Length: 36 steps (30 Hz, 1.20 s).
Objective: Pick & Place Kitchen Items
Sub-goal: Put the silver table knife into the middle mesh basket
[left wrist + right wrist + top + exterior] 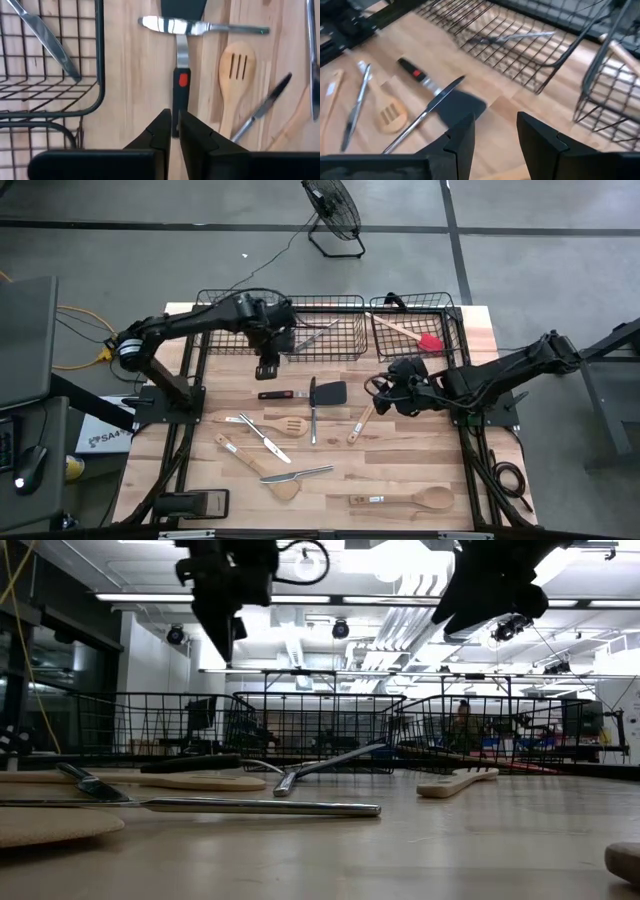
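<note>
Nearest the low camera we find a silver knife (230,805) lying flat on the table (420,470), with wooden utensils beside it.

From above, we see the left gripper (267,369) hanging just in front of the left wire basket (335,330), above the black handle end of the black turner (300,394). In the left wrist view its fingers (162,131) stand nearly together with only a narrow slit between them, and nothing is held; the turner's handle (181,90) lies on the wood beyond them.

We see the right gripper (385,397) above the table, in front of the right wire basket (450,330) and near the turner's blade. Its jaws stand partly apart in the right wrist view, and they hold nothing.

One knife (316,333) lies in the middle basket, and the red-headed spatula (412,333) lies in the right one. We count the remaining items on the table: a slotted wooden spoon (262,423), a second wooden spoon (405,500), a small wooden spatula (360,425) and further knives (296,474).
</note>
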### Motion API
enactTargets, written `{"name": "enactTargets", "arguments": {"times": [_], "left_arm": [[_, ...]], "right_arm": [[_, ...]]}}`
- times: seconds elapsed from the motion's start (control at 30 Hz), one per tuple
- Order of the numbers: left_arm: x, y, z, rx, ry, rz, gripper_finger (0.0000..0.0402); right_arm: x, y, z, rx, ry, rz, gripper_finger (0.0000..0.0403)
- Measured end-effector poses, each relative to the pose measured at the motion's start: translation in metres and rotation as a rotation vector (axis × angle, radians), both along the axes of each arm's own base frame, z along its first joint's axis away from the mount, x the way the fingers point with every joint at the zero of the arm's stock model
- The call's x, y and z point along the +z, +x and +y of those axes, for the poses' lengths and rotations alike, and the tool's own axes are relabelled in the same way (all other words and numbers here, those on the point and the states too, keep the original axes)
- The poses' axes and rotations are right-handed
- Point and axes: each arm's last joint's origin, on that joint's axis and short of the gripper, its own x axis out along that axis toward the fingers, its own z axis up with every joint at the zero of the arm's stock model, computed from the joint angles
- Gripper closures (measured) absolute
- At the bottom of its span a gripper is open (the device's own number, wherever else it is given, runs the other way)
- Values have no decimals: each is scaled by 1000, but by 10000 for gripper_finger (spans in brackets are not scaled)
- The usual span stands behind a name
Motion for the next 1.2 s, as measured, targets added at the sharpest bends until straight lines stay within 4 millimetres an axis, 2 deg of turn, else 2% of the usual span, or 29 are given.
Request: {"name": "enactTargets", "arguments": {"times": [0.13,0.23,0.5,0.63,0.9,1.03,1.2], "left_arm": [[-7,-12,-13,14,23,-107,377],[-16,-18,-28,-51,47,-175,378],[-51,-22,-67,-531,187,-216,378],[-66,-14,-76,-676,279,-247,378],[-82,13,-89,-896,385,-345,375],[-95,26,-101,-1015,427,-367,345],[-111,42,-115,-1098,514,-376,267]], "right_arm": [[0,-1,6,25,2,0,265],[0,-2,7,31,3,-2,265],[0,-2,8,35,1,-2,265],[0,-2,8,34,3,-4,265],[1,-1,9,38,8,-16,265],[1,0,9,44,15,-16,265],[1,0,9,53,26,-13,265]]}}
